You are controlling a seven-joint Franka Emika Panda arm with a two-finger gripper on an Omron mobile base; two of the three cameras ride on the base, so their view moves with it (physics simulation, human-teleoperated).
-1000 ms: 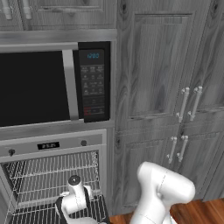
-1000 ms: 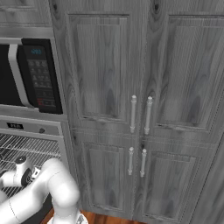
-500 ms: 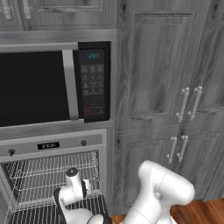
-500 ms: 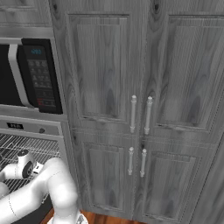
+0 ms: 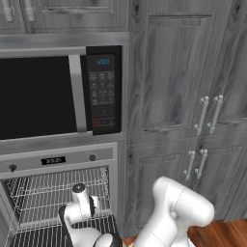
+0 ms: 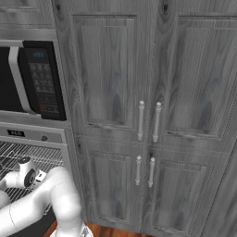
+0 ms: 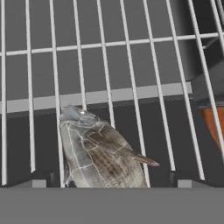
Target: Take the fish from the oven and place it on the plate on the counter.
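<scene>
One fish on the rack, tool spread wide

One fish (image 7: 101,153) lies on the oven (image 5: 58,193) wire rack (image 7: 109,65), lower centre of the hand view, long axis near vertical, head toward the upper left. Tool (image 7: 111,181) fingertips stand apart at either side, gripping nothing. Since earlier, the arm's wrist has shifted left in the left base view.

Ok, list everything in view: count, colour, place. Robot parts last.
fish: one, grey-silver, lying on the oven rack between the open finger tips
oven: one, steel frame, below the microwave, interior exposed
racks: wire, pale metal, inside the oven
microwave: one, black door and keypad, above the oven
cabinets: grey wood, four bar handles, right of the oven
floor: reddish wood, bottom right
arm: one, white, reaching into the oven
gripper: one, dark tips, open, astride the fish
</scene>
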